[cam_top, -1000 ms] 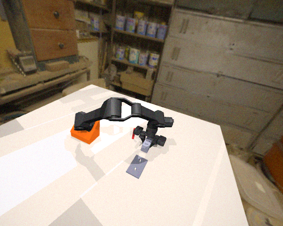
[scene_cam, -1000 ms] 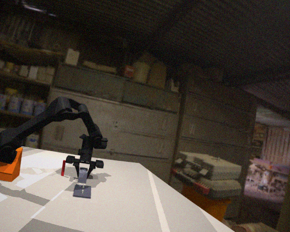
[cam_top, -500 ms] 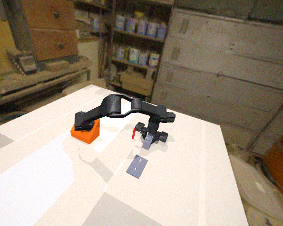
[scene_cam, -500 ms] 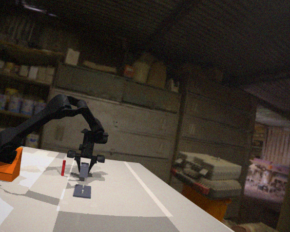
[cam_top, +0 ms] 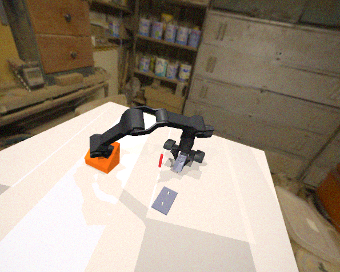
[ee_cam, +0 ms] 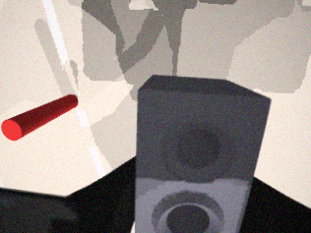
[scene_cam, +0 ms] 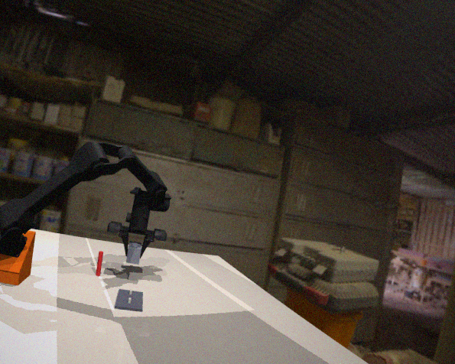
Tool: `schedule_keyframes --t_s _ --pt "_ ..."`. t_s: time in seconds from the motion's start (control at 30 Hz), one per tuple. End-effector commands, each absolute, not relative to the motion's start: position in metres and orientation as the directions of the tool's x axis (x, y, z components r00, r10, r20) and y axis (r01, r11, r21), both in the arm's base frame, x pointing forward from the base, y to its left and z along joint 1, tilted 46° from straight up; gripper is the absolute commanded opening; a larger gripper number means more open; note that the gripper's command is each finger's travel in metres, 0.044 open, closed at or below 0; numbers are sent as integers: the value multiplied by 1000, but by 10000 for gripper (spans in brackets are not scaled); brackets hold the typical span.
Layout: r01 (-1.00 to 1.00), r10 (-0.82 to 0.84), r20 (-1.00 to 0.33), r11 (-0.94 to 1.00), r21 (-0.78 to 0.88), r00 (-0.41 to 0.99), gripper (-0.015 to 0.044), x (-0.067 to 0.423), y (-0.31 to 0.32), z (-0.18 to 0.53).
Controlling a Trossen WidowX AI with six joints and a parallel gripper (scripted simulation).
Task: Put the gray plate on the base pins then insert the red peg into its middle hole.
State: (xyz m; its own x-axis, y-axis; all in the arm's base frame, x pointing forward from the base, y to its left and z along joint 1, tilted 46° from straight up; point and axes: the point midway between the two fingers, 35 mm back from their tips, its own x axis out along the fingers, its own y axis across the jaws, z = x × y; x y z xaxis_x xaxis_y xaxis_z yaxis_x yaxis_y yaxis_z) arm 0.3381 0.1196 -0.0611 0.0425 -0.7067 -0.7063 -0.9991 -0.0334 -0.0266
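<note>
Hanging from the gripper (cam_top: 182,160) near frame center in the top view, the gray plate (cam_top: 179,163) is clamped between the two fingers and lifted off the white table (cam_top: 211,204), its shadow lying separately below it in the exterior view. Long axis of the plate runs roughly vertical, free end pointing down toward the table, tilted slightly toward the lower left of the top frame. In the wrist view the plate (ee_cam: 202,151) fills the lower center, seen end-on and foreshortened, with two round holes visible on its face, one above the other; a third is not seen. Dark fingers show at the bottom corners. The red peg (cam_top: 160,160) stands upright on the table just left of the gripper, apart from it; in the wrist view it appears at mid left, long axis pointing from lower left to upper right. The base (cam_top: 164,200) lies flat on the table below the gripper in the top frame, well apart from the plate, with two small light pins on it, long axis running upper right to lower left. The arm's orange mount (cam_top: 103,160) sits at left.
</note>
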Motion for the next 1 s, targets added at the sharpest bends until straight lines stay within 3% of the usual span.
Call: schedule_keyframes --t_s 0.0,0.57,0.97 --pt "-999 -702 -710 -29 -32 44 0 337 132 -50" --pt "-999 -705 -708 -28 -32 42 0 326 162 -18" --pt "-999 -697 -715 -29 -32 43 0 338 132 -7"
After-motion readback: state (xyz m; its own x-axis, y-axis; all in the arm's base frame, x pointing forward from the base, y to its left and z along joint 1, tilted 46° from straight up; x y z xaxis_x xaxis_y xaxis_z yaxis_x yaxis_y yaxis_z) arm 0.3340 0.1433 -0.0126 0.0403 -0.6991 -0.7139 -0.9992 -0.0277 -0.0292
